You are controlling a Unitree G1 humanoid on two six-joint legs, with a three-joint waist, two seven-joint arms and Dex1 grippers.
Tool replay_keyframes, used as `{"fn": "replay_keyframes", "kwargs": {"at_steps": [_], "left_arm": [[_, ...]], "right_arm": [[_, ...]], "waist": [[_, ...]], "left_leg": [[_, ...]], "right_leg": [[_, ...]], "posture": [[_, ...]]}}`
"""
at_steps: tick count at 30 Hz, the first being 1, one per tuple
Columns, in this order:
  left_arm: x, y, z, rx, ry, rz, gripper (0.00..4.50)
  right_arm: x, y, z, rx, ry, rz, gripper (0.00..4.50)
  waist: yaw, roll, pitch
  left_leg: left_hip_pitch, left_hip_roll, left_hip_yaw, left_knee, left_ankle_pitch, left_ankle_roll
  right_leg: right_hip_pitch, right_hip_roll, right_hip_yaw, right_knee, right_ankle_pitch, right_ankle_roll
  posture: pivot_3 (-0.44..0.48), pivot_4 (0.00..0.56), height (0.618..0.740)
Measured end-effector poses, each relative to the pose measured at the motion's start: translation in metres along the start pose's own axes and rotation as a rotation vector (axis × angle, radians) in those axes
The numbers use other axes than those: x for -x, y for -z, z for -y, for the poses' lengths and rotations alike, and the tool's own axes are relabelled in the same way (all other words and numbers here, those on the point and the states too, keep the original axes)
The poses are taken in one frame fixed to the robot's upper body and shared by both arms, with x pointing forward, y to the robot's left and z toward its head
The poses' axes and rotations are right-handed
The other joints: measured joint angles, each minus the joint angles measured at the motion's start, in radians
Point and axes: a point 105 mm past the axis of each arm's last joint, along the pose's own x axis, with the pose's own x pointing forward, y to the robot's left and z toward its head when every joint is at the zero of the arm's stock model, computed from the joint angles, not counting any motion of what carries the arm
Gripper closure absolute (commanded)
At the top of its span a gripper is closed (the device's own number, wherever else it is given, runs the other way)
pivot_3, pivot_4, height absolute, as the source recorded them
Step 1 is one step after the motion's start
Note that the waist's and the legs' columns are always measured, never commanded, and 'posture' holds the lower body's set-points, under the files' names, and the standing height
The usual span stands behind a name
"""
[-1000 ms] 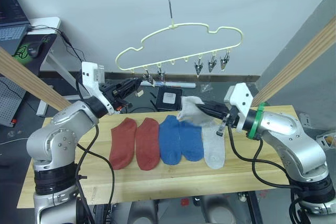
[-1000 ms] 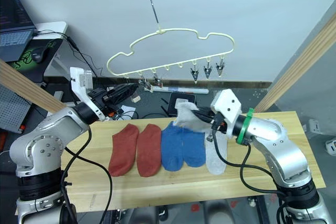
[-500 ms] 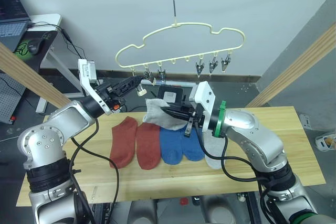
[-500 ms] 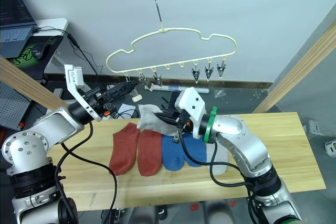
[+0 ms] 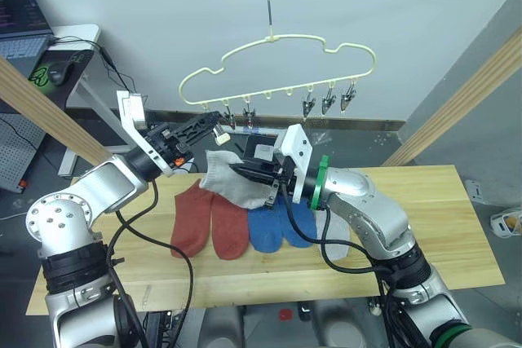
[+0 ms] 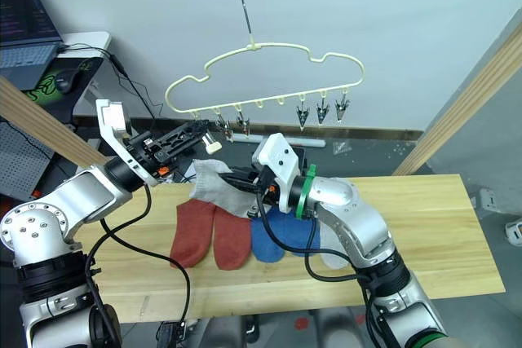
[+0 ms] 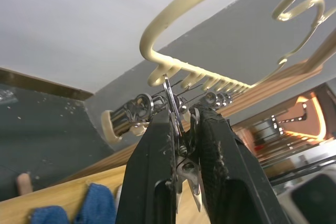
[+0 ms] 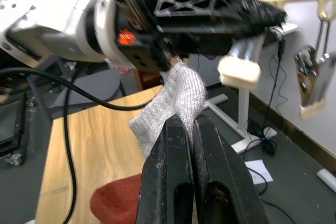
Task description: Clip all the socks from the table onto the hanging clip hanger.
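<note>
Behind the worktop (image 5: 457, 226) a white wall is seen, with the hanger (image 5: 277, 71) hung before it. One clip (image 7: 176, 124) is pinched by the left fingers (image 7: 157, 156). A grey sock (image 5: 232, 181) is held up near it, clamped in the right fingers (image 8: 173, 182). 2 red socks (image 5: 212, 222) and 2 blue socks (image 5: 273, 230) lie on the worktop.

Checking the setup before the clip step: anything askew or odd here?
Nothing damaged or spilled. The pale-yellow wavy wire clip hanger hangs tilted, its left end lower, where the left claw pinches a metal clip. The right claw holds a light grey knit sock nearby.
</note>
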Motion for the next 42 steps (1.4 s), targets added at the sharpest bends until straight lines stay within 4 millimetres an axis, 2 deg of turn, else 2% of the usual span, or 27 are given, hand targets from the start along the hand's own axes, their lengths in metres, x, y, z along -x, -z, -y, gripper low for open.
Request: {"fn": "replay_keyframes", "kwargs": {"at_steps": [18,24,34,42], "left_arm": [[0.004,0.001,0.001,0.035,0.013,-0.009,4.2],[0.004,0.0,0.001,0.041,0.018,0.001,4.2],[0.005,0.0,0.001,0.042,0.019,0.0,4.2],[0.005,0.0,0.002,0.049,0.025,0.0,4.2]], "right_arm": [[-0.015,-0.002,0.005,-0.12,-0.025,0.057,4.5],[-0.016,-0.001,0.009,-0.202,-0.029,0.062,4.5],[-0.018,0.003,0.004,-0.311,-0.061,0.054,4.5],[-0.017,0.006,0.011,-0.368,-0.037,0.052,4.5]], "waist": [[0.0,-0.001,-0.001],[0.001,-0.001,-0.001],[0.001,-0.001,-0.001],[0.001,-0.001,-0.001]], "left_leg": [[0.0,0.0,0.0,0.0,0.0,0.0],[0.0,0.0,0.0,0.0,0.0,0.0],[0.0,0.0,0.0,0.0,0.0,0.0],[0.0,0.0,0.0,0.0,0.0,0.0]], "right_leg": [[0.0,-0.001,0.0,0.0,0.0,0.0],[0.0,-0.001,0.0,0.0,0.0,0.0],[0.0,-0.001,0.0,0.0,0.0,0.0],[0.0,-0.001,0.0,0.0,0.0,0.0]], "posture": [[-0.174,0.262,0.735],[-0.169,0.261,0.735],[-0.165,0.262,0.735],[-0.164,0.262,0.735]]}}
